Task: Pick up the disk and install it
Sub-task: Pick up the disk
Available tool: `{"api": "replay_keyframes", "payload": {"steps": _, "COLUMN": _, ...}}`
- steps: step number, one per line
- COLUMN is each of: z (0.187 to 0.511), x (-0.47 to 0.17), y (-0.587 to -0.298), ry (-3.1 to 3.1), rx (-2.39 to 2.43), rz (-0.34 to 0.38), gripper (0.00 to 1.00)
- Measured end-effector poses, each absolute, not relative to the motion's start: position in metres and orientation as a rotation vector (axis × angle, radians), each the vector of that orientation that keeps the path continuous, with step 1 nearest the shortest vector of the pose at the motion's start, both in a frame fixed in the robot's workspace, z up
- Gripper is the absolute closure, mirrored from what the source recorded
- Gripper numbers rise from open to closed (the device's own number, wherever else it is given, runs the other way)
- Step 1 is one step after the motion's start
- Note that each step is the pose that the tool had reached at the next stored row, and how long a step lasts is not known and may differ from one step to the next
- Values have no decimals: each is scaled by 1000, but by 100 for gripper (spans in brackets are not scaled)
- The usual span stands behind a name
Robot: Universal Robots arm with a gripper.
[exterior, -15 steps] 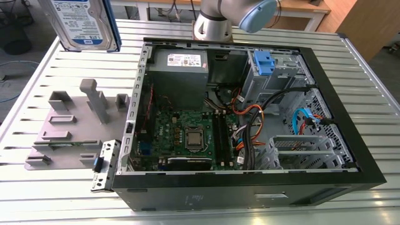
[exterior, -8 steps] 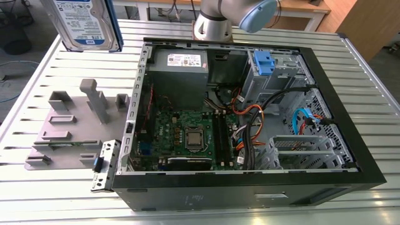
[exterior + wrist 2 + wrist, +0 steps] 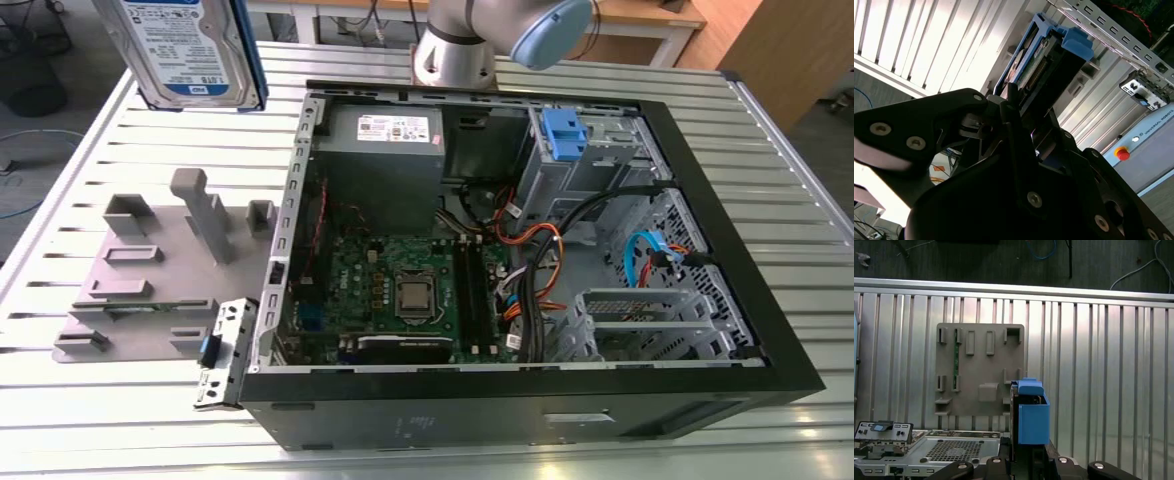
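Observation:
The disk (image 3: pixel 187 50), a silver drive with a white-and-blue label in a blue carrier frame, hangs high above the table's far corner on the exterior view's left, well clear of the open computer case (image 3: pixel 747 330). In the second wrist view the disk (image 3: pixel 1040 54) stands edge-on with its connector showing, and the black fingers (image 3: pixel 1013 102) of my gripper (image 3: pixel 1021 112) clamp its near end. In the first wrist view the blue end of the disk (image 3: pixel 1031 415) rises from my gripper (image 3: pixel 1029 460) over the slatted table. The gripper is shut on the disk.
Inside the case are a grey power supply box (image 3: pixel 380 140), the motherboard (image 3: pixel 400 285), loose cables, a blue bracket (image 3: pixel 567 135) in the upper bay and a metal drive cage (image 3: pixel 641 320). A grey fixture plate (image 3: pixel 147 270) lies beside the case. The arm's base (image 3: pixel 461 50) stands behind.

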State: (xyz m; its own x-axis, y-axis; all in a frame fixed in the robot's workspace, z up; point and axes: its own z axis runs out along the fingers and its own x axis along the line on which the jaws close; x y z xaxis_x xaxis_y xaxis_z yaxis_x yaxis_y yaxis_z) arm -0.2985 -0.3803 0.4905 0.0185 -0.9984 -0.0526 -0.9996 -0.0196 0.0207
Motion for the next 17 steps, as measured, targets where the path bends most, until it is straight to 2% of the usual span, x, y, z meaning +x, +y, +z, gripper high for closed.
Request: {"api": "replay_keyframes", "payload": {"steps": 17, "z": 491, "x": -294, "y": -380, "ry": 2182, "rx": -2224, "rz": 86, "gripper": 65}}
